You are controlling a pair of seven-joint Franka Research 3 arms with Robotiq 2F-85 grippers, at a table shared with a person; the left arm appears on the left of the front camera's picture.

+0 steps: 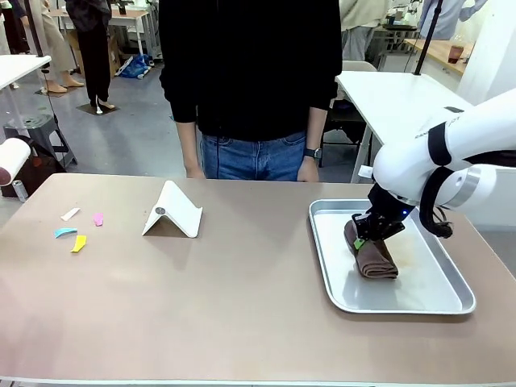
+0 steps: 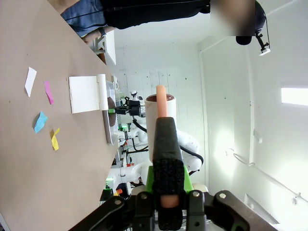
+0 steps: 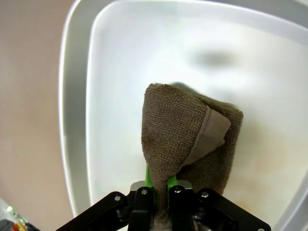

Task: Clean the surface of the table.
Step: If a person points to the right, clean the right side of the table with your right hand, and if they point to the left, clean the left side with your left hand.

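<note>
The beige-brown table (image 1: 242, 298) bears small paper scraps at its left: white (image 1: 70, 214), pink (image 1: 97, 218), blue (image 1: 64, 232) and yellow (image 1: 79, 243). My right gripper (image 1: 367, 231) reaches down into a silver tray (image 1: 419, 302) and is shut on the end of a folded brown cloth (image 1: 376, 258). In the right wrist view the cloth (image 3: 185, 139) rises from between the right gripper's (image 3: 158, 187) fingers over the tray (image 3: 72, 120). My left gripper (image 2: 167, 185) is shut on the black handle of a white lint roller (image 2: 161, 113), held off the table (image 2: 29, 168).
A white folded stand (image 1: 172, 211) sits left of centre. A person in a black top stands at the far edge, hands (image 1: 308, 171) hanging by the table. The white roller (image 1: 10, 161) shows at the left border. White-topped tables stand behind.
</note>
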